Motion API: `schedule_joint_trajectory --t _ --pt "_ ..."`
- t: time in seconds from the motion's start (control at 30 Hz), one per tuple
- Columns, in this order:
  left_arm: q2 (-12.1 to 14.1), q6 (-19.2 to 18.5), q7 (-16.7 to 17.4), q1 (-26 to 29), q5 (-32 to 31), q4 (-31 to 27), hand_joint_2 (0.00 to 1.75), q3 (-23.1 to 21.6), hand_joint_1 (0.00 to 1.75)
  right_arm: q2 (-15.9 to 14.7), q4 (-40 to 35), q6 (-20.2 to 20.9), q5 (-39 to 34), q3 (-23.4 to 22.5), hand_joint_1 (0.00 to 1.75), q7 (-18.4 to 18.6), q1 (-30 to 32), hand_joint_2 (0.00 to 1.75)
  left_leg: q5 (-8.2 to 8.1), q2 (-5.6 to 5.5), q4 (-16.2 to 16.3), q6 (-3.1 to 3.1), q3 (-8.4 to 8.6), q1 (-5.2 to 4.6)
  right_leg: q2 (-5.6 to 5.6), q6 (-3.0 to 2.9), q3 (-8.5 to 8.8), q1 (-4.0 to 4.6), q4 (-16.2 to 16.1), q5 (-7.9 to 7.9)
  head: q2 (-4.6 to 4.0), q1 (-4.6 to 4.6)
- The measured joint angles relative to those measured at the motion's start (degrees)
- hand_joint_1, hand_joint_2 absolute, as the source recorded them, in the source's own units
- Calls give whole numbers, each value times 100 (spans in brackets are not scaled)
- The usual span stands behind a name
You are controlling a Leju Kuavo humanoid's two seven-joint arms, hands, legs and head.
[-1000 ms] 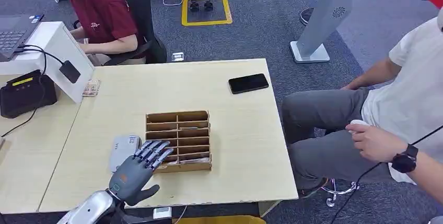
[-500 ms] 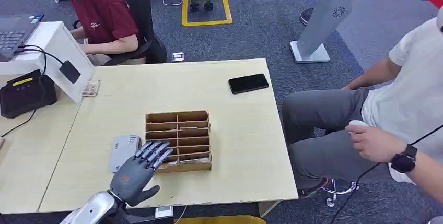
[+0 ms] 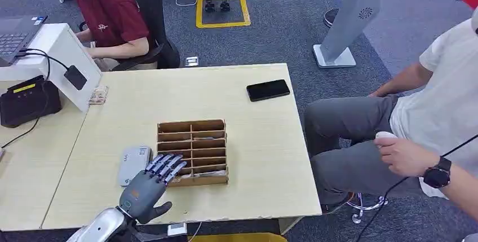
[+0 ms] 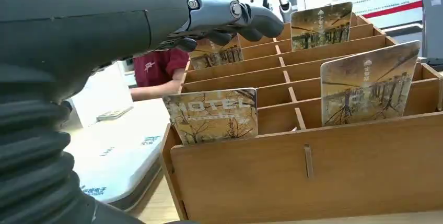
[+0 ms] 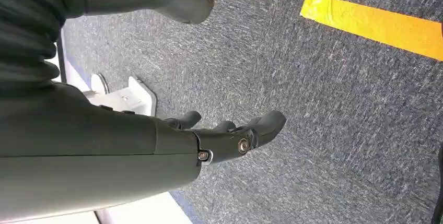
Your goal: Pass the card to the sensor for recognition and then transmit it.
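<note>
The left hand [image 3: 147, 187] is nearly still at the card rack [image 3: 193, 152], fingers spread and empty; the right hand [image 5: 172, 145] is hanging open, holding nothing.

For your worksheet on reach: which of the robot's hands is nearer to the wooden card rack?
Left. The left hand is at the wooden card rack's near left corner, fingers over it. The right hand hangs above the carpet.
</note>
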Motion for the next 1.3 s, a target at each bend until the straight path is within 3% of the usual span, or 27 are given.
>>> schedule_joint_trajectory --t 0.17,0.2,0.23,0.27,1.3 --pt "-2 0 0 2 0 2 175 4 0 4 0 0 0 0 0 0 0 175 0 0 0 0 0 0 0 0 0 0 0 0 0 0" --pt "-4 0 9 2 0 4 175 4 140 4 0 0 0 0 0 0 -1 175 0 0 0 0 0 0 0 0 0 0 0 0 0 0" --pt "-7 -2 37 1 -6 4 175 4 166 4 0 0 0 0 0 0 -1 175 0 0 0 0 0 0 0 0 0 0 0 0 0 0" --pt "-9 -2 59 1 -39 9 175 7 175 4 0 0 0 0 0 0 -1 175 0 0 0 0 0 0 0 0 0 0 0 0 0 0" --pt "-48 59 159 7 -65 63 175 140 175 31 0 -33 0 2 0 -118 -1 175 0 0 0 0 0 0 0 0 0 0 0 0 0 -2"
